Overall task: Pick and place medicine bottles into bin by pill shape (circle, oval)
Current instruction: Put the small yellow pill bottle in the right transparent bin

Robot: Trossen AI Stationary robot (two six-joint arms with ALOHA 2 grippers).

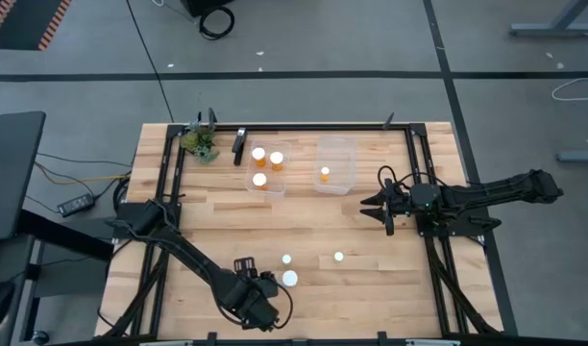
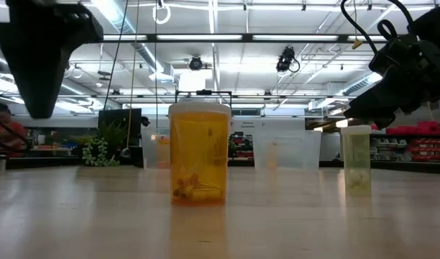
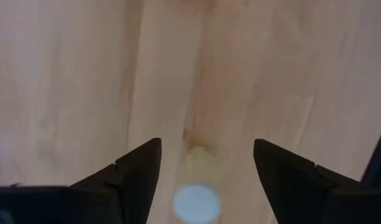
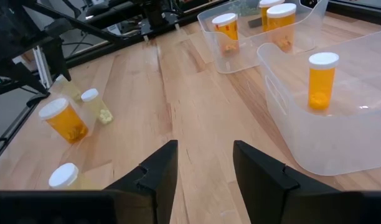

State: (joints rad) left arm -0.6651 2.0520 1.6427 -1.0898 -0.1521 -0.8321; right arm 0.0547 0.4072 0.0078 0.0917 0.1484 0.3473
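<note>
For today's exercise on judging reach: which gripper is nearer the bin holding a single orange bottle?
Right. The right gripper hovers just beside the single-bottle bin, while the left gripper is at the table's near edge, far away.

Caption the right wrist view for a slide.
One orange bottle stands in the near bin, three in the far bin; four wait on the table.

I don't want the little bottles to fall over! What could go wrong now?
1. The left gripper has its fingers open on either side of a small pale bottle. If they close off-centre, one finger might tip it over.
2. An orange bottle stands close to that arm, so a sideways move could bump it.
</note>
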